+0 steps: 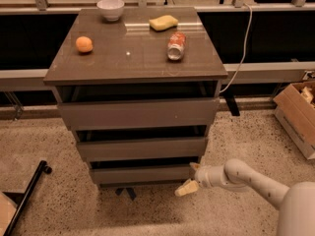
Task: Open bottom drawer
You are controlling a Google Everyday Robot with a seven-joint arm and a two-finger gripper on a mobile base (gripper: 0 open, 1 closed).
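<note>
The bottom drawer [142, 174] is the lowest of three grey-brown fronts on the cabinet, flat and without a handle, with a dark gap above it. My gripper [190, 178] is at the drawer's right end, low near the floor, on a white arm coming in from the lower right. Its fingers are open: the upper fingertip [195, 166] is by the drawer front's top right corner, and the lower, yellowish fingertip [185, 188] hangs just below the front's bottom edge.
The middle drawer [142, 148] and top drawer [139, 113] sit above. On the cabinet top are a white bowl [110, 8], an orange [84, 44], a yellow sponge [163, 22] and a can lying down [176, 45]. A cardboard box [298, 116] stands at right and a black bar [27, 195] lies at lower left.
</note>
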